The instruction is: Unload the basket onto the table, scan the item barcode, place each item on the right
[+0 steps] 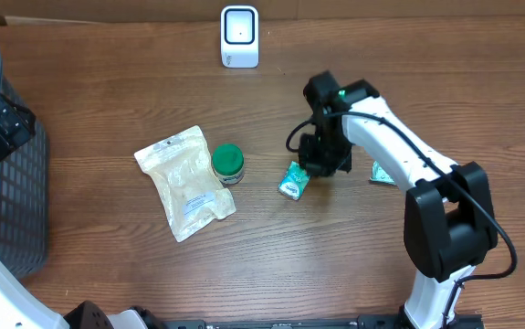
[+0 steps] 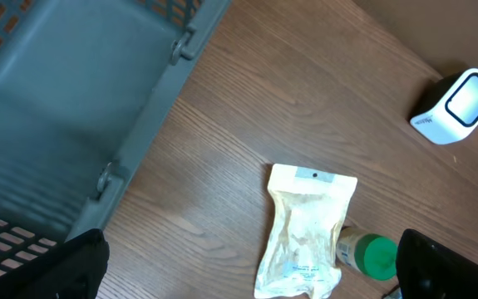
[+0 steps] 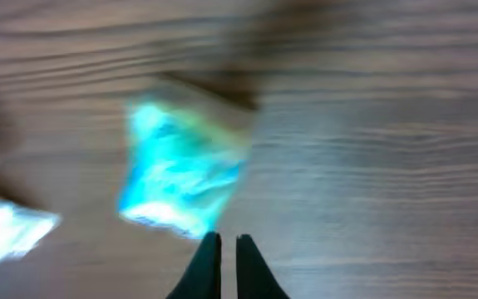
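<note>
A small teal packet lies flat on the wooden table, just left of my right gripper. In the right wrist view the packet is blurred and sits just beyond the gripper, whose fingertips are shut with nothing visible between them. A second teal packet lies partly under that arm. The white barcode scanner stands at the table's far edge. My left gripper hangs open over the basket's edge, holding nothing.
A pale pouch and a green-lidded jar lie side by side left of centre; both show in the left wrist view, pouch and jar. A grey basket fills the left edge.
</note>
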Available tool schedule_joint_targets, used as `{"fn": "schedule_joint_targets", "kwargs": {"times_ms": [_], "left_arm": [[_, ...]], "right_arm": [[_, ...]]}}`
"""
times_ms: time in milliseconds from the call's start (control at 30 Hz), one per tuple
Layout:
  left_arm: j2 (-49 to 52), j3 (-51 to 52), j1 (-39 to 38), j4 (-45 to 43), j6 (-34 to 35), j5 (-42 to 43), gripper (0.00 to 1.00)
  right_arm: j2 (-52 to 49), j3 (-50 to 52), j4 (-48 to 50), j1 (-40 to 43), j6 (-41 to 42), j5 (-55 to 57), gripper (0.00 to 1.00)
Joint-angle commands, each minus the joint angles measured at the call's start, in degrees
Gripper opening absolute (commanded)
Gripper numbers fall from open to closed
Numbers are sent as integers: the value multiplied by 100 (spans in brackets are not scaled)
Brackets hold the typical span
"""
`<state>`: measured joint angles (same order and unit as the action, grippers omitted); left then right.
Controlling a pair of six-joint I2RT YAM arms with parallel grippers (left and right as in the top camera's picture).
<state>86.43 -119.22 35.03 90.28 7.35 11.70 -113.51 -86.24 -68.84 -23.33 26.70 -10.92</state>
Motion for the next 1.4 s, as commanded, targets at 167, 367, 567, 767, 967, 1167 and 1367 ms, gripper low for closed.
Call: {"fn": "schedule_joint_targets", "kwargs": {"times_ms": [167,367,567,767,967,1167,1367], "left_arm": [[20,-50,20,-13,55,-13,100],[20,-50,20,-11,55,-13,100],[20,-50,20,-13,55,-13,99],[20,-50,20,-13,55,-13,100],[20,-50,20,-13,55,-13,100],[20,-50,20,-11,55,-13,100],[20,-50,20,-13,55,-13,100]], "right_arm": [[87,1119,1078,11,529,662,4],[70,1554,1731,11,656,697,4],[24,1587,2105,11,610,629,4],[24,1565,2754,11,101,-131,4],[26,1370,2946,24,-136,-490,4],[153,643,1869,129,-323,-527,16],[208,385,887,199,-321,-595,38]]}}
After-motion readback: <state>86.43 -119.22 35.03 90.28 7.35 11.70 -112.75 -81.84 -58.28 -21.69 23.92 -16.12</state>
